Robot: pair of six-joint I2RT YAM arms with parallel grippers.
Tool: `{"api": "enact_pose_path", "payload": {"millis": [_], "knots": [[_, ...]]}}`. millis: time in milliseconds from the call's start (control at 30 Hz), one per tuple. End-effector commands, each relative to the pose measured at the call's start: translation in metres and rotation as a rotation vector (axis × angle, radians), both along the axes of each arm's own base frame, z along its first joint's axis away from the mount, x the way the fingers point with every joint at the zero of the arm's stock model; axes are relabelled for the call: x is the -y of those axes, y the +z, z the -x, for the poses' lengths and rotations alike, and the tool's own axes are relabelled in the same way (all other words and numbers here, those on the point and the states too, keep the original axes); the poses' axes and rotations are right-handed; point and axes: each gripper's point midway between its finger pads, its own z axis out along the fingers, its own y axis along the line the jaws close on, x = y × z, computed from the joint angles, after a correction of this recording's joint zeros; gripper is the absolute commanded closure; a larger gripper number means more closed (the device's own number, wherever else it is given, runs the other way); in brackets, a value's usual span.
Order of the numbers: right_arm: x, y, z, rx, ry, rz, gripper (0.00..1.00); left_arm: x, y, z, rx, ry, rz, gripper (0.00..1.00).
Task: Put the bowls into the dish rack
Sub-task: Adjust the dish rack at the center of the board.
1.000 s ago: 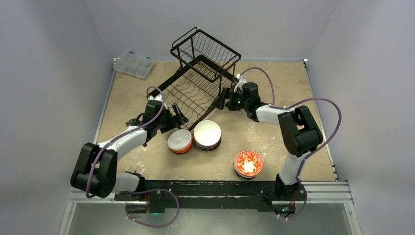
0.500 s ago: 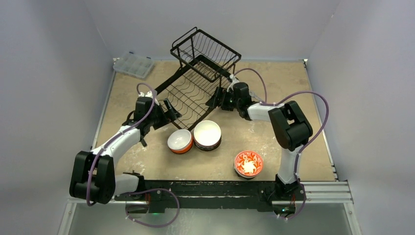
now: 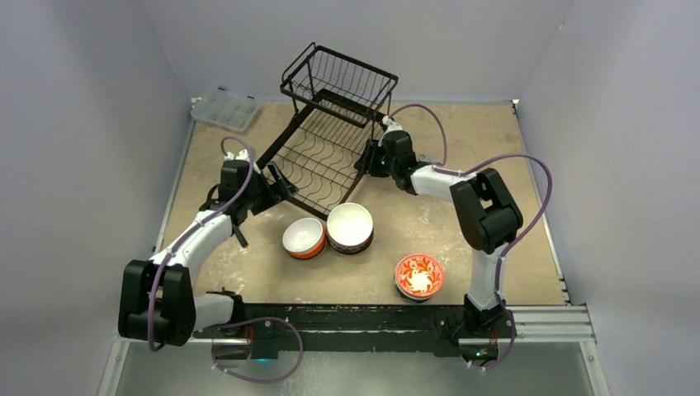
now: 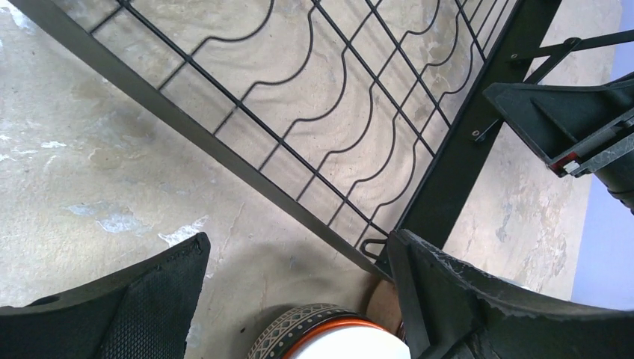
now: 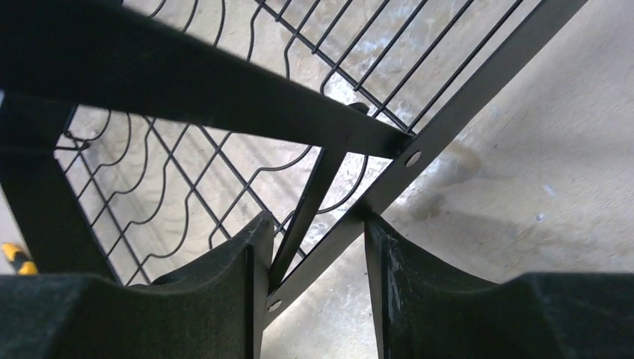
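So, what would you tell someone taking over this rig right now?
Left gripper: open, empty, low over the near corner of the rack.
Right gripper: fingers straddle a frame bar on the rack's right side; whether it grips firmly is unclear.
Bowls: orange bowl and white-lined bowl sit side by side just in front of the rack; red floral bowl sits nearer the right arm's base. All are on the table.
Done: no bowl is in the rack.
Left: load all three.
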Motion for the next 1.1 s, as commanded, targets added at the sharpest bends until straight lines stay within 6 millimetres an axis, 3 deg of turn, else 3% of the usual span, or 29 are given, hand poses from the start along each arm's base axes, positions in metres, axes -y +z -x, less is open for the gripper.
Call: {"api": "enact_pose_path", "payload": {"millis": [0, 700, 1067], "knots": [[-0.005, -0.008, -0.001, 0.062, 0.112, 0.138, 0.55, -0.009, 0.019, -0.012, 0.059, 0.018, -0.019, 0.13], [-0.054, -0.016, 0.006, 0.199, 0.513, 0.218, 0.62, -0.027, 0.0, -0.012, 0.013, 0.049, -0.033, 0.15], [-0.062, -0.015, -0.01, 0.247, 0.591, 0.295, 0.62, -0.03, -0.004, -0.011, 0.004, 0.041, -0.028, 0.17]]}}
